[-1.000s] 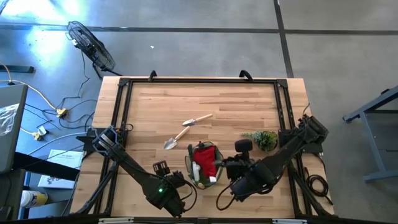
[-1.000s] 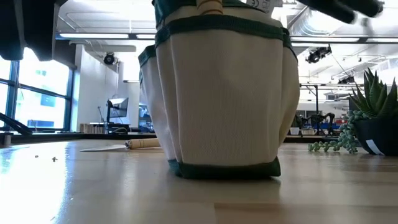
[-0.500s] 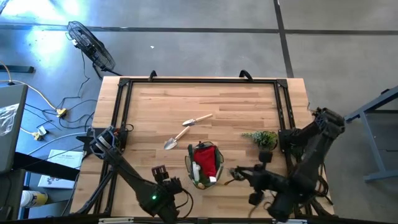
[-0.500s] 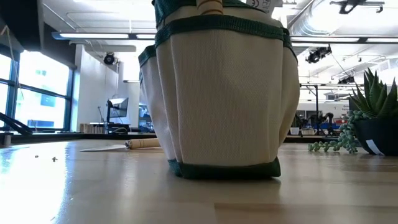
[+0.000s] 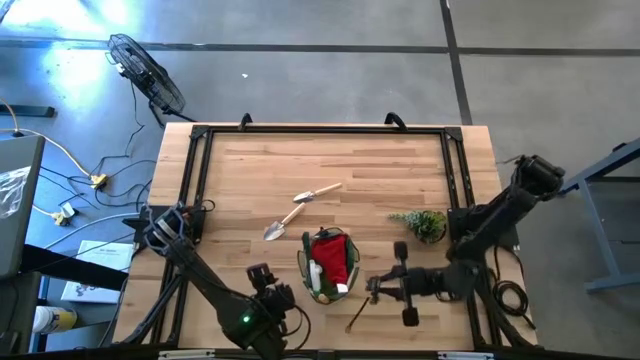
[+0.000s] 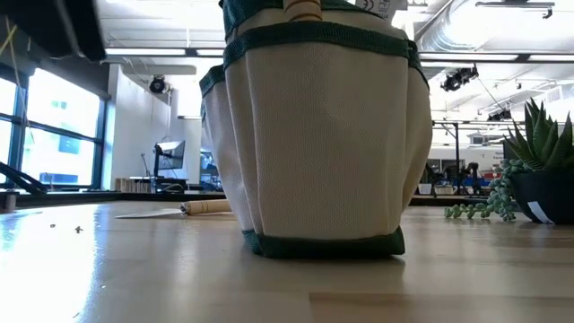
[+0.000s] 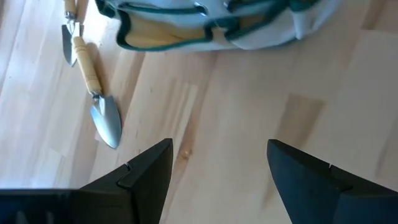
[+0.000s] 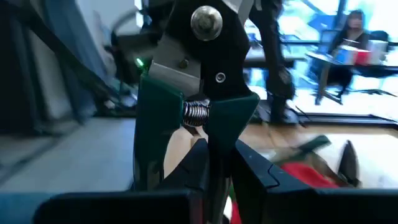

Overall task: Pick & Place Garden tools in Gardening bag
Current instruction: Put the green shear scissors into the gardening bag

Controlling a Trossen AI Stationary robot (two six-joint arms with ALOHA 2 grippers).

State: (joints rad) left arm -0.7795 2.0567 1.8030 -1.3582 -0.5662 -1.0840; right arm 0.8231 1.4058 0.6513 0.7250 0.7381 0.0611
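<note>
The gardening bag (image 5: 303,262), cream fabric with green trim (image 6: 314,135), stands near the table's near edge. It holds a red bundle (image 5: 333,258) and a white-and-green item (image 5: 316,275). Two wooden-handled trowels (image 5: 297,207) lie on the table beyond it, and they also show in the left wrist view (image 7: 93,81). My right gripper (image 5: 376,289) is just right of the bag, shut on black pruning shears with green handles (image 8: 205,74). My left gripper (image 7: 217,168) is open and empty over bare table just left of the bag (image 5: 267,284). My right gripper pinches the shears between its two fingers (image 8: 258,177) by the green handles (image 8: 155,130). The pivot and black blades stick up above the fingertips. The fingers lie about level and point toward the table's left, across the upright shears. The shears are lifted clear of the table.
A small potted leafy plant (image 5: 420,222) stands right of the bag, beyond my right arm, and it also shows in the low view (image 6: 529,170). The table has a black frame along its edges (image 5: 320,128). A person sits in the room behind (image 8: 357,25).
My right gripper, shut on the shears, has moved toward the table's near edge, and the arm has swung round and risen at the elbow. The bag and trowels have stayed where they were.
</note>
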